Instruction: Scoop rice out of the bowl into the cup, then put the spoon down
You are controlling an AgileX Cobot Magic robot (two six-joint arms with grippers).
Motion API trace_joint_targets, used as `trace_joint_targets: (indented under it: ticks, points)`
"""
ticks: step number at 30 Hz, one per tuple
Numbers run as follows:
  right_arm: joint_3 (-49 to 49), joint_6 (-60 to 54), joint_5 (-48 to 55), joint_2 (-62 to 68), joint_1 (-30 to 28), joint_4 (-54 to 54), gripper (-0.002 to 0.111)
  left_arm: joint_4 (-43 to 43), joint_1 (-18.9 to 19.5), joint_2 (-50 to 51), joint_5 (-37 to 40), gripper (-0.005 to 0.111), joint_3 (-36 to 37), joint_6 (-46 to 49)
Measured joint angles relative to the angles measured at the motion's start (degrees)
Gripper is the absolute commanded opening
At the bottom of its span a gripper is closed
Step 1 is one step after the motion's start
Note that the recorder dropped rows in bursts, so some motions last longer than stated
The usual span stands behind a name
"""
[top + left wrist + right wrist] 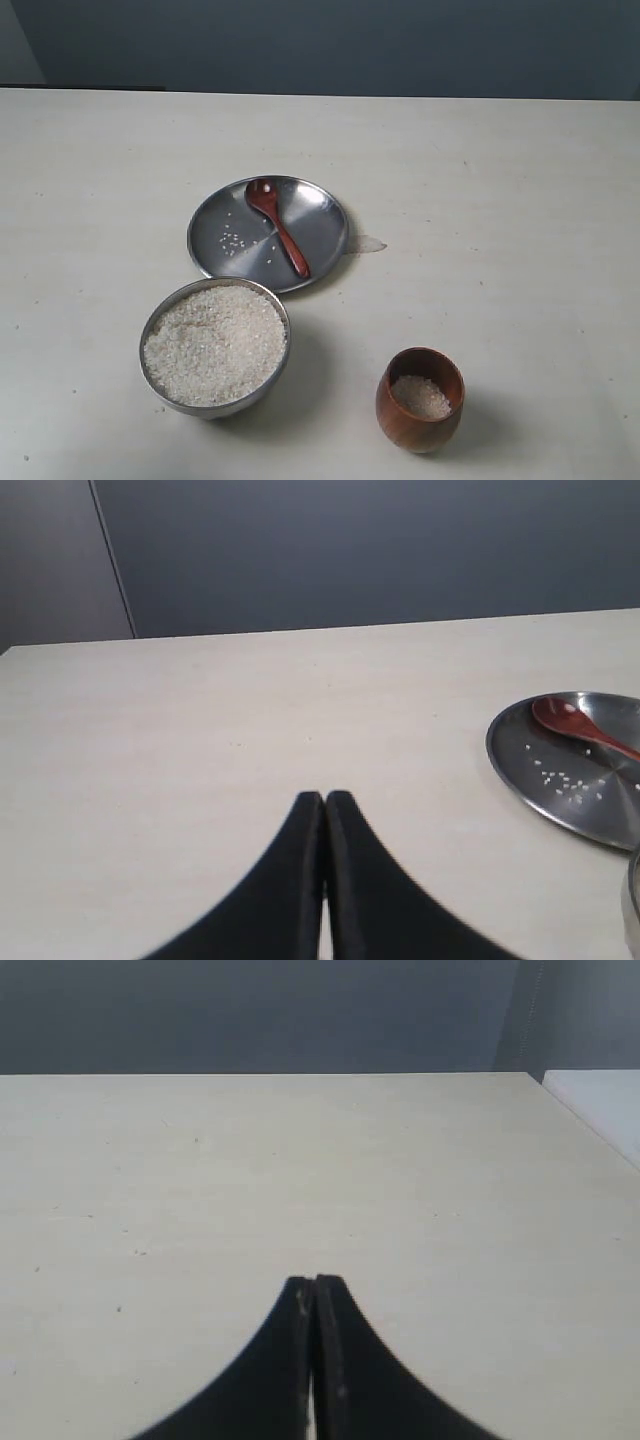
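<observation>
Exterior view: spoon (280,232) within plate (320,215) rim; left claw (324,798) and right claw (314,1282) both together above table (500,200).

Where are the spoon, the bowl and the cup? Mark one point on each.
spoon (279,232): exterior view, middle of its handle.
bowl (222,411): exterior view, front outer wall below the rim.
cup (415,428): exterior view, front outer wall.

I seem to be at a lab-style test bench, judging by the broad, plain off-white table (520,200) standing against a flat blue-grey wall (350,45).
</observation>
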Motion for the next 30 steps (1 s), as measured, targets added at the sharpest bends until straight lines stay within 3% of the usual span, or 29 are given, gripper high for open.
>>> trace_joint_targets:
  ticks: [30]
  points:
    - [0.0, 0.0, 0.0, 0.0, 0.0, 0.58, -0.001, 0.69, -1.68, 0.0, 2.64, 0.0, 0.0, 0.0]
